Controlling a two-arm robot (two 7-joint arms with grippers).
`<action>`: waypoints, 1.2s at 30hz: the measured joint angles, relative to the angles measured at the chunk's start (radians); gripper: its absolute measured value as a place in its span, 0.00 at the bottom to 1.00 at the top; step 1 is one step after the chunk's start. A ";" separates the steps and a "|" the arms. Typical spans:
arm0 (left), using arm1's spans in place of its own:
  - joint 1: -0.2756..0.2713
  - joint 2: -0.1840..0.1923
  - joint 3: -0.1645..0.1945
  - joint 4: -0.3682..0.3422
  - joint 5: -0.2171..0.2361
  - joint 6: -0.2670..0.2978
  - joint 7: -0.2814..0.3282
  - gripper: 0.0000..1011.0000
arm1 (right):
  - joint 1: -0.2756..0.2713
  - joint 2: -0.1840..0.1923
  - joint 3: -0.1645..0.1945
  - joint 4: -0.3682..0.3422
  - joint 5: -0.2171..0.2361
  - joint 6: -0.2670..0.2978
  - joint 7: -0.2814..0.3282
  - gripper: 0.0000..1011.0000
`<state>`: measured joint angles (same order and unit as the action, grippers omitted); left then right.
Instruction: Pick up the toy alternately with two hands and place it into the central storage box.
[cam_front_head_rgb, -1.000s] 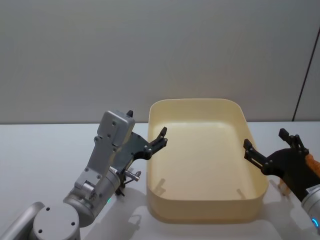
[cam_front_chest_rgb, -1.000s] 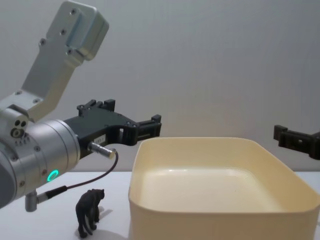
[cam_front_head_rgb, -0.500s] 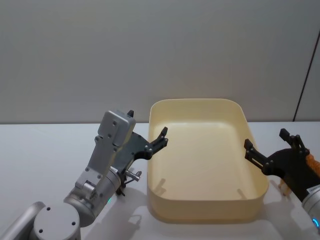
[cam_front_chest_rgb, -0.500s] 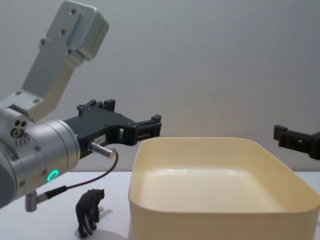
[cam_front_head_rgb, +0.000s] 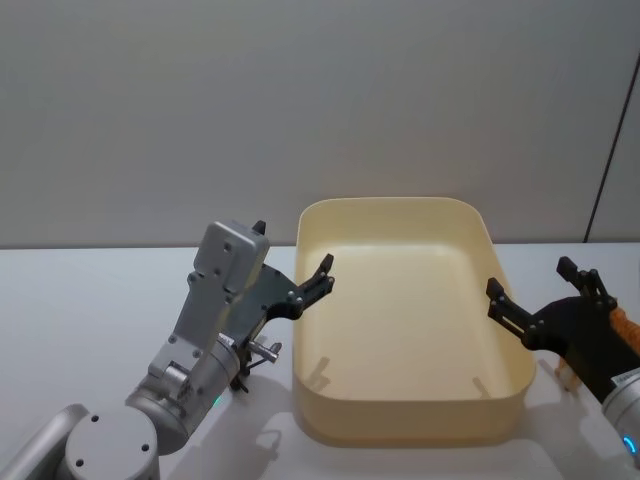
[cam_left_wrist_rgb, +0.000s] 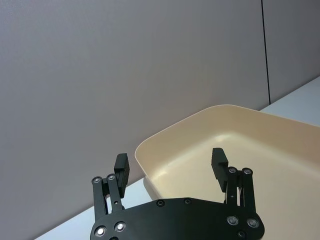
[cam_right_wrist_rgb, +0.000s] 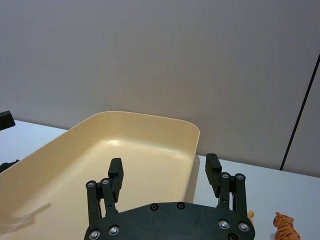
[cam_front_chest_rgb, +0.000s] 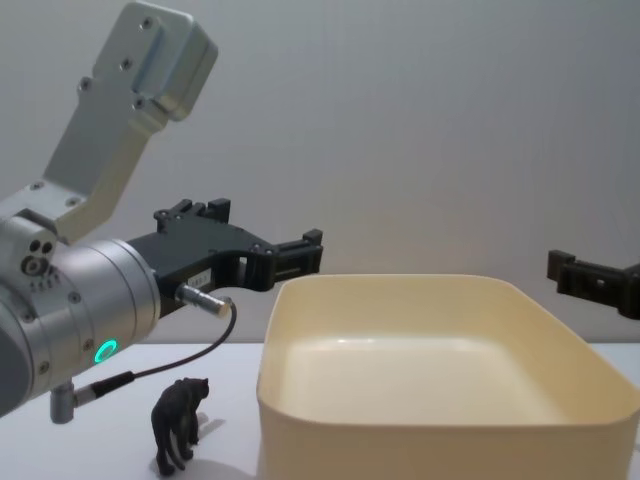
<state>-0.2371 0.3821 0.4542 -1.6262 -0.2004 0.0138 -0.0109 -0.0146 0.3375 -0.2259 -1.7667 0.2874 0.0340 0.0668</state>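
A four-legged figure (cam_front_chest_rgb: 180, 423) stands left of the storage box (cam_front_chest_rgb: 420, 450), tiger (cam_right_wrist_rgb: 286, 226) right

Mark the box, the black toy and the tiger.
box (cam_front_chest_rgb: 430, 452): chest view, on its front wall.
black toy (cam_front_chest_rgb: 178, 407): chest view, on its body.
tiger (cam_right_wrist_rgb: 286, 226): right wrist view, on its striped body.

Watching from my end, I can find no change over the last second. The left gripper (cam_front_head_rgb: 292, 245) at lower left and the right gripper (cam_front_head_rgb: 529, 276) at lower right hold the same spots, fingers equally spread.
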 joint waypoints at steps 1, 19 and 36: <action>0.000 0.000 0.000 0.000 0.000 0.000 0.000 0.99 | 0.000 0.000 0.000 0.000 0.000 0.000 0.000 0.99; 0.000 0.000 0.000 0.000 0.000 0.000 0.000 0.99 | 0.000 0.000 0.000 0.000 0.000 0.000 0.000 0.99; 0.000 0.000 0.000 0.000 0.000 0.000 0.000 0.99 | 0.002 0.011 0.011 -0.003 -0.016 -0.006 0.004 0.99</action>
<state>-0.2371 0.3821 0.4542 -1.6262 -0.2004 0.0139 -0.0109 -0.0127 0.3487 -0.2154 -1.7695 0.2712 0.0283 0.0704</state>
